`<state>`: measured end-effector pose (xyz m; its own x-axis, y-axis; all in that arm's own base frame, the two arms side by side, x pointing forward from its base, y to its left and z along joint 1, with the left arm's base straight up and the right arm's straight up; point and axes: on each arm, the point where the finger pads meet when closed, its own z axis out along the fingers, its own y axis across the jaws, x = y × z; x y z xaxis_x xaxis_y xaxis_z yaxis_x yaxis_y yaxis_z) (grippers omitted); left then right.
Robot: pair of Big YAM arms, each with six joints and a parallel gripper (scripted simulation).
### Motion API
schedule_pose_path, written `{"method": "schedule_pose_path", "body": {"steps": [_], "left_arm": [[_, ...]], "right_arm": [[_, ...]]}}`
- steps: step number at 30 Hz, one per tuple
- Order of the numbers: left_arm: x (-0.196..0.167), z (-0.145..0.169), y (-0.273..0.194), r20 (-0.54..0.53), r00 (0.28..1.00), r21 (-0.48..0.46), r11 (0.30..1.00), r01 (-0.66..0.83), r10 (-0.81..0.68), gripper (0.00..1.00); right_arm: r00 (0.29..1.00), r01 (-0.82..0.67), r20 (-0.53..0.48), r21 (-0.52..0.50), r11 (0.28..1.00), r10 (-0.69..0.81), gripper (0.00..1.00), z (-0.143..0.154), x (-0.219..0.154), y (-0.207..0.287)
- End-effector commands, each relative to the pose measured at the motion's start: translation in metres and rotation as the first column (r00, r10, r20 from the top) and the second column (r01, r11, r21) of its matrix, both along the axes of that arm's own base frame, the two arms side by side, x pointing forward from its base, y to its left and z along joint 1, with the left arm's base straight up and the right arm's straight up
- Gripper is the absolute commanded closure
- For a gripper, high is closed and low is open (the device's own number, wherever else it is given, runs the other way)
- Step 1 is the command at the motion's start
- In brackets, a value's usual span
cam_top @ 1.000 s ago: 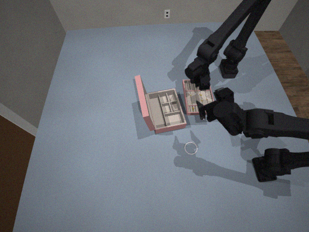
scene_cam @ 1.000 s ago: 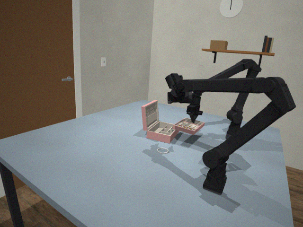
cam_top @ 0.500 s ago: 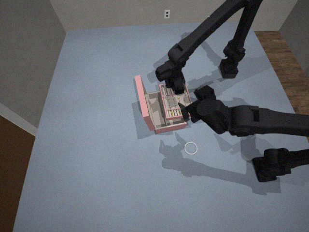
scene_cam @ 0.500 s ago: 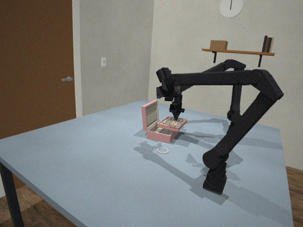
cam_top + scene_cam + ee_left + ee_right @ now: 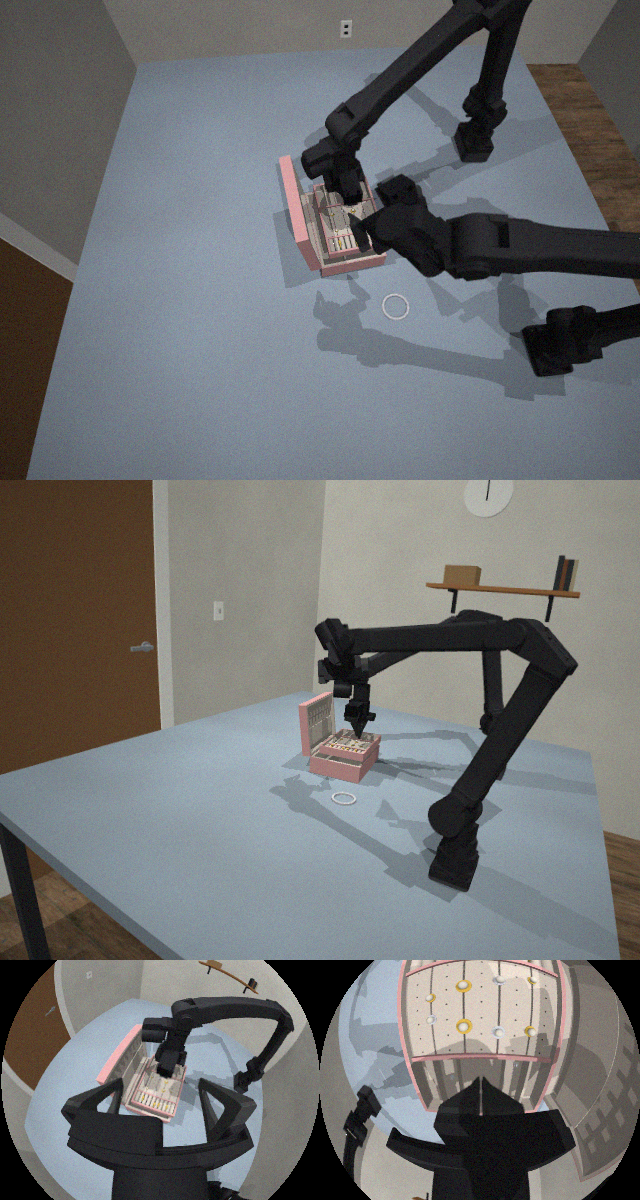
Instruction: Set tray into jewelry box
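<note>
The pink tray [image 5: 345, 253] [image 5: 343, 754] [image 5: 152, 1108] [image 5: 482, 1056] hangs over the pink jewelry box [image 5: 351, 266] [image 5: 334, 769], looking roughly level. A strip of box interior shows beside it on the lid side and at the front. Whether it touches the dividers is hidden. Pearl-headed gold and silver pieces [image 5: 463, 1025] sit in its middle; small gold items [image 5: 142, 1097] lie in the slots at one end. My right gripper [image 5: 352, 201] [image 5: 358, 737] [image 5: 480, 1081] is shut on the tray, tips inside its end section. My left gripper [image 5: 363, 199] is open and empty, above and beside the tray.
The box's open lid [image 5: 295, 201] [image 5: 303, 728] [image 5: 116, 1057] stands upright along one side, close to the tray. A white ring [image 5: 383, 306] [image 5: 343, 804] lies on the blue table [image 5: 180, 335] in front of the box. Both arms reach close together over the box.
</note>
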<state>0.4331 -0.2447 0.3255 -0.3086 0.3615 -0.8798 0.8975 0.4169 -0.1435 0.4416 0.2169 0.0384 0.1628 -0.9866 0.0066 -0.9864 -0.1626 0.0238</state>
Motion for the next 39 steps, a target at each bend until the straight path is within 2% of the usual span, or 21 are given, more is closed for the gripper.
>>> {"method": "schedule_pose_path", "body": {"steps": [1,8,10,19,21,28,30,39], "left_arm": [[0.022,0.034,0.002,0.08,0.996,0.005,1.0,0.029,-0.029,0.0],[0.03,0.031,0.004,0.078,0.994,0.015,0.997,0.069,-0.07,0.0],[0.032,0.031,0.004,0.079,0.994,0.017,0.997,0.081,-0.082,0.0],[0.038,0.031,0.006,0.082,0.99,0.021,0.993,0.115,-0.116,0.0],[0.04,0.031,0.007,0.083,0.989,0.022,0.992,0.121,-0.123,0.0],[0.047,0.03,0.009,0.086,0.986,0.029,0.989,0.144,-0.146,0.0],[0.048,0.03,0.01,0.087,0.984,0.03,0.988,0.151,-0.153,0.0],[0.053,0.029,0.012,0.09,0.98,0.032,0.984,0.178,-0.18,0.0]], "right_arm": [[0.999,-0.016,0.051,0.037,0.999,0.014,1.0,0.02,0.032,0.014],[0.999,-0.011,0.047,0.035,0.999,0.009,1.0,0.017,0.033,0.015],[0.998,-0.012,0.066,0.044,0.999,0.009,1.0,0.028,0.035,0.016],[0.999,-0.006,0.045,0.035,0.999,0.005,1.0,0.028,0.038,0.018],[0.998,-0.037,0.043,0.036,0.999,0.035,1.0,0.012,0.031,0.023],[0.998,-0.022,0.053,0.041,0.999,0.02,1.0,0.01,0.034,0.023],[0.997,-0.023,0.072,0.05,0.999,0.019,1.0,0.021,0.036,0.024],[0.998,-0.024,0.065,0.044,0.999,0.021,1.0,0.02,0.038,0.027]]}}
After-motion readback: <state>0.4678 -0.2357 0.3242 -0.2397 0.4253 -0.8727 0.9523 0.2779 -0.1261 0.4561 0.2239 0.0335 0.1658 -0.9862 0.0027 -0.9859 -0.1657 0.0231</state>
